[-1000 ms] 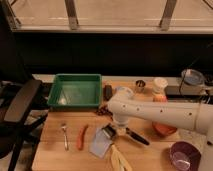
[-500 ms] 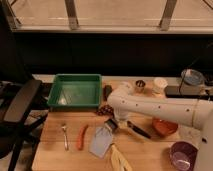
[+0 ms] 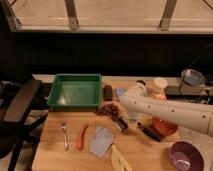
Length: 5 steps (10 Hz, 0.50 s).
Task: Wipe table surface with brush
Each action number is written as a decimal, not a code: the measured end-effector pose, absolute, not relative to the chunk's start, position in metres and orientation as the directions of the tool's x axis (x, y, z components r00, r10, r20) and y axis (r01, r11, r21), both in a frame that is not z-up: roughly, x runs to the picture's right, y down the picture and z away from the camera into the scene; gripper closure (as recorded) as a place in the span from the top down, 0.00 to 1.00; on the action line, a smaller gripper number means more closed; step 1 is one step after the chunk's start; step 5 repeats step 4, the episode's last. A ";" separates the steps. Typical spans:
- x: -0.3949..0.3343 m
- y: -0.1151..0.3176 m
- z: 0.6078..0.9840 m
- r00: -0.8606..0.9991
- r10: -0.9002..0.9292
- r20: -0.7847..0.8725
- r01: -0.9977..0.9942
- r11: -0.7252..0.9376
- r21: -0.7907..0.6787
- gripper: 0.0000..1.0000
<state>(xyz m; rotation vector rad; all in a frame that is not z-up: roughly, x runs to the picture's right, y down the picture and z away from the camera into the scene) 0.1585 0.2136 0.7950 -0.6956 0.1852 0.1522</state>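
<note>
- The gripper point(image 3: 120, 121) is low over the middle of the table point(image 3: 50, 157), at the tip of the white arm point(image 3: 165, 111) that reaches in from the right edge. Cannot tell whether it is spread or closed.
- The brush point(image 3: 149, 132) has its black handle slanting toward the right edge. Its head end sits at the gripper, and contact is unclear.
- The cloth point(image 3: 101, 141) lies just left of the gripper toward the near edge, with the fork point(image 3: 65, 136) farther left.
- The green tray point(image 3: 75, 91) is at the far-left corner and the purple bowl point(image 3: 186, 156) at the near-right corner.
- Open wood shows at the near-left corner.
</note>
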 end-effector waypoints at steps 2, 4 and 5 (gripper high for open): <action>0.154 0.239 0.790 0.976 0.072 -0.207 -0.192 0.734 -0.651 0.00; 0.133 0.252 0.787 0.986 0.067 -0.155 -0.156 0.714 -0.682 0.00; 0.133 0.252 0.787 0.986 0.067 -0.155 -0.156 0.714 -0.682 0.00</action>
